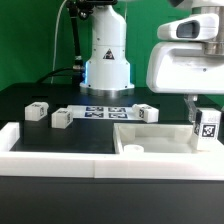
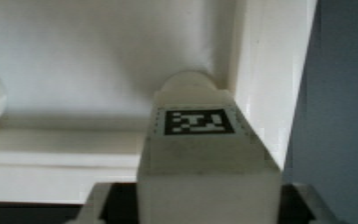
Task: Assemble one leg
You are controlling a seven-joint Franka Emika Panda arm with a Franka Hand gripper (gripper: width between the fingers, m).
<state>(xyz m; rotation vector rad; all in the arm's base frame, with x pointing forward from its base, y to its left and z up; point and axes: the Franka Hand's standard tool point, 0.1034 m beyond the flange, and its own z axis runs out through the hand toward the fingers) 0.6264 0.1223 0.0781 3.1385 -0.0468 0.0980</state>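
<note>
Claw (image 1: 205, 112) gripped one leg (image 1: 206, 125) above the white panel (image 1: 150, 138); three more legs (image 1: 38, 111) lay on the surface (image 1: 60, 140), none yet attached.

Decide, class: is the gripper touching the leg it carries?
Touching. The wrist view shows the leg rising from between the gripper fingers, clamped on both sides.
</note>
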